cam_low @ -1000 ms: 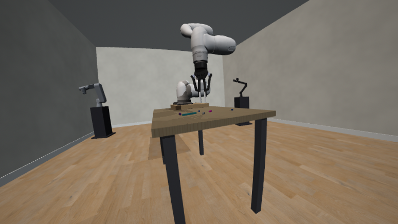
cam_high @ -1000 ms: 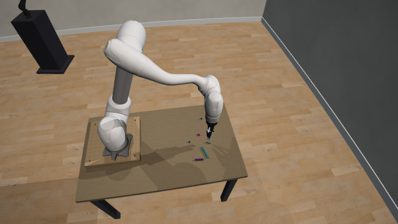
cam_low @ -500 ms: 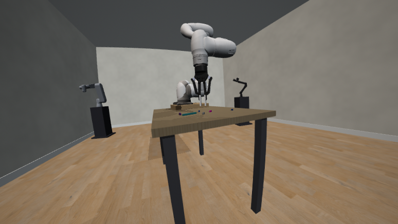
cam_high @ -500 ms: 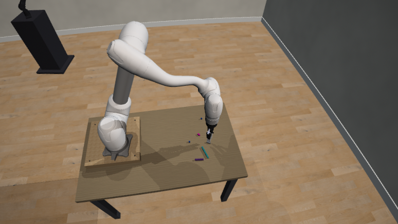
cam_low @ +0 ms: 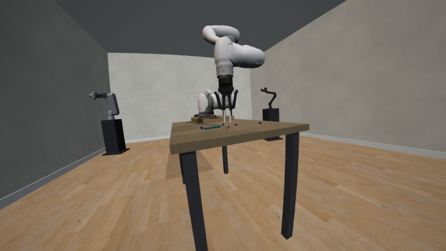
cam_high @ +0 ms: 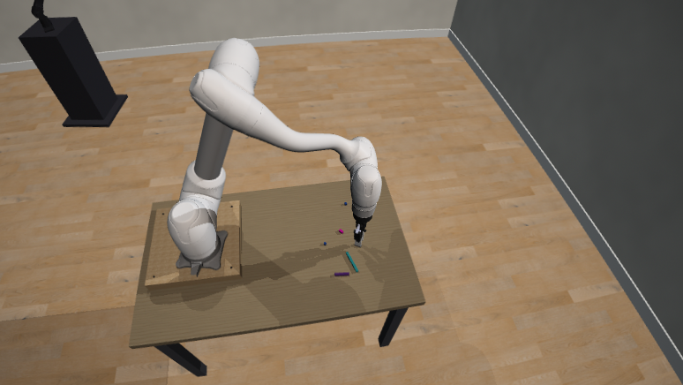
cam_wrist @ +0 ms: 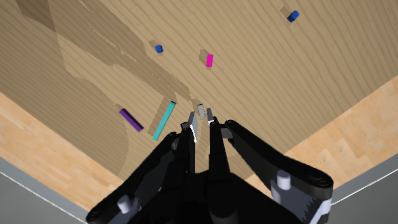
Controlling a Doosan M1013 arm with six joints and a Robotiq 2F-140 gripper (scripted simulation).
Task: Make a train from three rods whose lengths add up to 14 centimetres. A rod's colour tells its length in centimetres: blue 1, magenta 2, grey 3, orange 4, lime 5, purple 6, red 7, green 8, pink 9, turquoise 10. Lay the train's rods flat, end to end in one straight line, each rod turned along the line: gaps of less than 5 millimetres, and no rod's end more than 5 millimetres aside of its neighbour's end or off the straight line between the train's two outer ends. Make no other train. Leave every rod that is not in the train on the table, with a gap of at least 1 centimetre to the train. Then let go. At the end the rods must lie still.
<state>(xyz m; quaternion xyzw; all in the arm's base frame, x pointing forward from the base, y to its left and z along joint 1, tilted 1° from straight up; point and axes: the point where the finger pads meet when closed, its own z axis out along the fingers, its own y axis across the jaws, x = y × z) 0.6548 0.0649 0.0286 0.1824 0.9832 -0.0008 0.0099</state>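
Above the grey rod (cam_low: 227,126) (cam_wrist: 201,111) on the table (cam_high: 286,301) (cam_low: 249,132) (cam_wrist: 250,75), the fingers (cam_high: 358,243) (cam_low: 227,121) (slightly parted, nothing between them).

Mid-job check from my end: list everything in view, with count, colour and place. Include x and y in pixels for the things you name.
turquoise rod (cam_high: 352,261) (cam_low: 212,127) (cam_wrist: 164,121): one, turquoise, on table
purple rod (cam_high: 341,274) (cam_low: 201,127) (cam_wrist: 131,120): one, purple, near turquoise
grey rod (cam_low: 227,126) (cam_wrist: 201,111): one, grey, on table near gripper
magenta rod (cam_high: 341,231) (cam_low: 235,124) (cam_wrist: 210,60): one, magenta, between the blues
blue rods (cam_high: 325,243) (cam_low: 260,122) (cam_wrist: 159,48): two, blue, apart
table (cam_high: 286,305) (cam_low: 265,128) (cam_wrist: 250,80): one, brown, under rods
mounting board (cam_high: 156,229) (cam_low: 197,120): one, wooden, under arm
pedestals (cam_high: 81,71) (cam_low: 113,137): two, black, on floor
small arms (cam_high: 41,16) (cam_low: 113,104): two, grey and black, on pedestals
floor (cam_high: 477,191) (cam_low: 249,186) (cam_wrist: 30,130): one, wooden, below
walls (cam_high: 573,95) (cam_low: 374,78) (cam_wrist: 20,200): several, grey, around
robot arm (cam_high: 286,136) (cam_low: 224,56): one, white, over table
gripper (cam_high: 357,243) (cam_low: 227,121) (cam_wrist: 202,116): one, black, partly open
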